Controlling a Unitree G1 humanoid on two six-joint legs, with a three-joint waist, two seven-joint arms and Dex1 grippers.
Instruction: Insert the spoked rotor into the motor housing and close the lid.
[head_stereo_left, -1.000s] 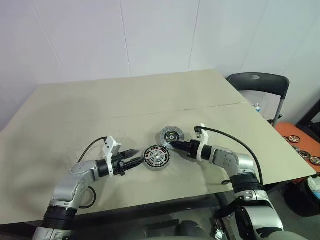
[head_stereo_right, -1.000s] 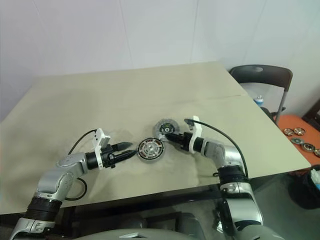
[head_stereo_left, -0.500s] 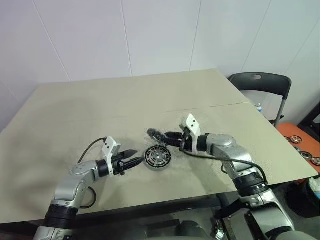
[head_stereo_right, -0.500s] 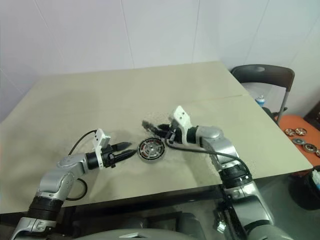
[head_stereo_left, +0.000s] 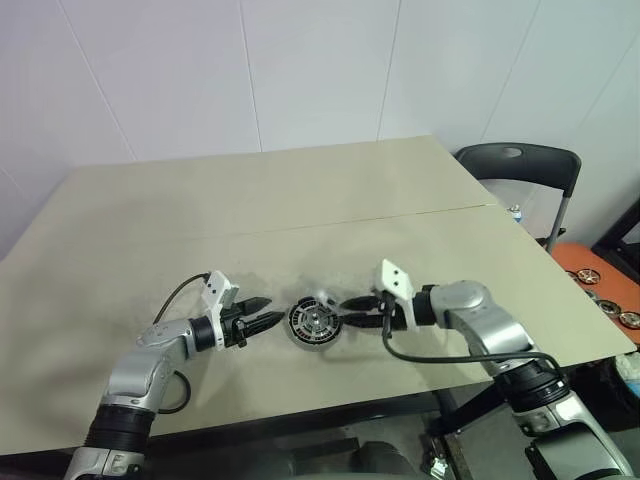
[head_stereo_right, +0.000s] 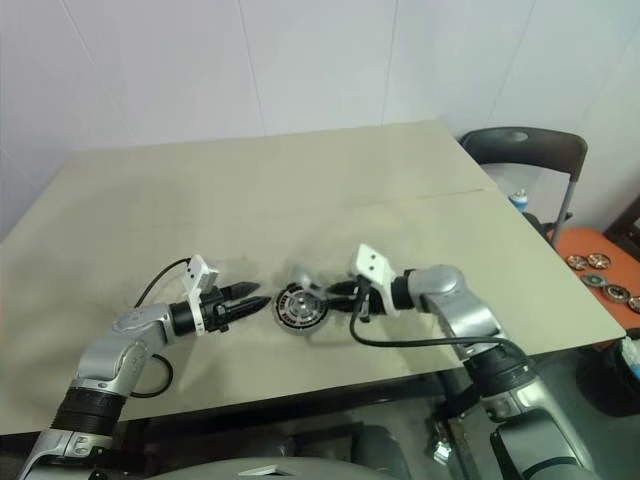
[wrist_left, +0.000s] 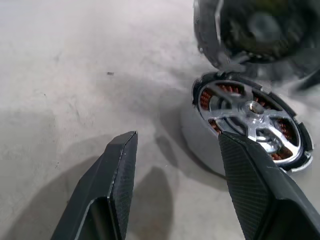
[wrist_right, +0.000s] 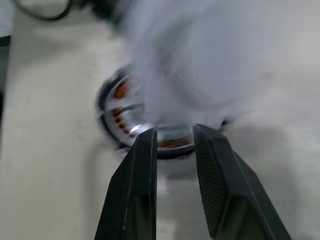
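A: Left wrist view: the left pincer (wrist_left: 177, 136) stands wide open and holds nothing, low over the bare desk (head_stereo_left: 300, 200). Where is the work from there?

B: Just past its fingertips, off toward one finger. The motor housing (wrist_left: 200, 145) sits flat on the desk, clear of both fingers. The spoked rotor (wrist_left: 252, 109) is already seated in it, silver spokes over copper windings.

A: And the lid (wrist_left: 260, 27)?

B: Beyond the housing from that pincer, tilted above the far rim and blurred. The right pincer (head_stereo_left: 348, 311), its fingers only narrowly parted, appears to pinch the lid by its notched edge. The lid juts ahead of those fingertips, with the housing just below.

A: How will it handle?

B: Stiff, smooth metal and heavy for its size, I'd judge. An edge grip could let it swivel, so level it first. The housing may skid, so bracing its side wall would help.
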